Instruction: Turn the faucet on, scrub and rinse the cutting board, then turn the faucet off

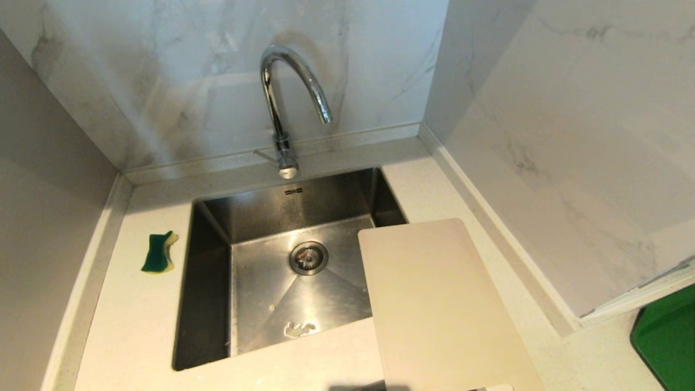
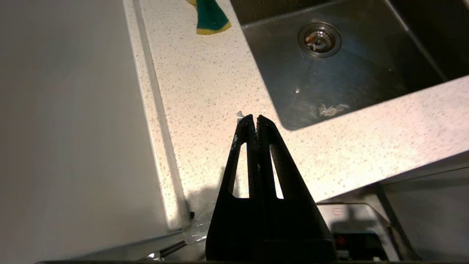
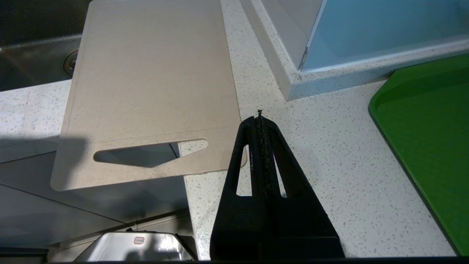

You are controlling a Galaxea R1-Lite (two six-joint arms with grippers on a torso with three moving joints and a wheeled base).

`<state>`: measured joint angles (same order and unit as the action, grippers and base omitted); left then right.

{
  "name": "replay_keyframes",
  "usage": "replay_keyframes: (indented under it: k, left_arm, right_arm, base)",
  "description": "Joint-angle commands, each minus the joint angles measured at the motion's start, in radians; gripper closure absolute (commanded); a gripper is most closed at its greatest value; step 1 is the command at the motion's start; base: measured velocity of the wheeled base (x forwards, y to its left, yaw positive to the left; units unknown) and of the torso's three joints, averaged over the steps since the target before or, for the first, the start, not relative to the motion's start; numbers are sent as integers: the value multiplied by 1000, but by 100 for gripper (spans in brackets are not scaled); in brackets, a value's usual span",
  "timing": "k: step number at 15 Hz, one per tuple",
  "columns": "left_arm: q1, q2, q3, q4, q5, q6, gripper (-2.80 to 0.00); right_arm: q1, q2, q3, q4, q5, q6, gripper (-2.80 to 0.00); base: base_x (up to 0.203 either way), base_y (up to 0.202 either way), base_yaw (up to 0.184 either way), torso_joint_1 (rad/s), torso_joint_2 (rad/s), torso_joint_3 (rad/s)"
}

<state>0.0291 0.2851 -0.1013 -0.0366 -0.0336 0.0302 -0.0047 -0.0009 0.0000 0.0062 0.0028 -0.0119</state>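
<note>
Cream board (image 1: 440, 304) is laid on the counter (image 1: 136, 326) at the sink's (image 1: 206, 304) right edge, one corner hung over the basin and the slotted end past the counter's front edge. Chrome faucet (image 1: 282, 108) is set behind the sink's back edge. Left gripper (image 2: 255, 118) and right gripper (image 3: 259, 119) are seen fully closed, nothing held.

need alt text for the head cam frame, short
A steel sink set in a pale speckled counter, with a chrome gooseneck faucet behind it and no water running. A cream cutting board lies at the sink's right, its far corner overhanging the basin; a green-and-yellow sponge sits on the counter at the left. No robot hand shows.
</note>
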Motion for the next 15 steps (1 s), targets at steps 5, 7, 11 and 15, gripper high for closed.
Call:
replay_keyframes:
  k: [5, 7, 11, 15]
  left_arm:
    - [-28, -296, 93, -32, 49, 99, 0]
    - [-31, -285, 103, 22, 31, 32, 0]
    - [-31, -285, 103, 44, 31, -22, 0]
    - [-31, -285, 103, 43, 32, -30, 0]
  right_arm:
    - [0, 1, 0, 0, 0, 0, 0]
    - [0, 1, 0, 0, 0, 0, 0]
    - [0, 1, 0, 0, 0, 0, 0]
    - [0, 1, 0, 0, 0, 0, 0]
  base:
    - [0, 0, 0, 0, 0, 0]
    - [0, 0, 0, 0, 0, 0]
    - [0, 0, 0, 0, 0, 0]
    - [0, 0, 0, 0, 0, 0]
